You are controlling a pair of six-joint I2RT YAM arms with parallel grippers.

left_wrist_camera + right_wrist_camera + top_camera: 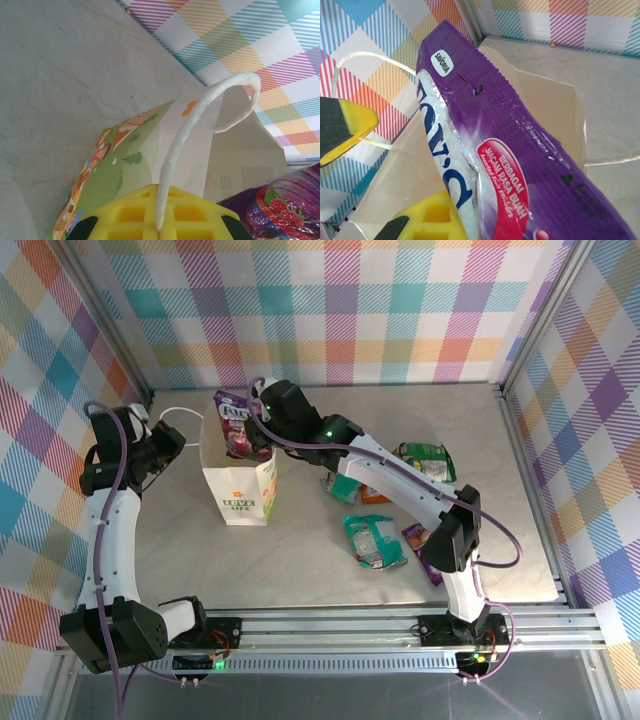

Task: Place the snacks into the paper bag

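Right jaws were clamped on the purple packet (520, 150), gripping near its lower end. Left jaws were pinched shut on the cord handle (200, 115), left of the paper bag (240, 495), which I judged was holding the mouth open. The bag stood upright on the bench (300, 565). The packet sat directly over the bag mouth, long axis steep and tilted, lower end at or just inside the rim; depth unclear. Next move looked like a straight drop along that axis. The packet was glossy crinkled film with a serrated top seal and a hang hole, so slippery and floppy. The bag was stiff creased white paper with soft walls. The green packet (428, 460) and teal packet (375, 540) lay well right of the bag, nearer my right arm.
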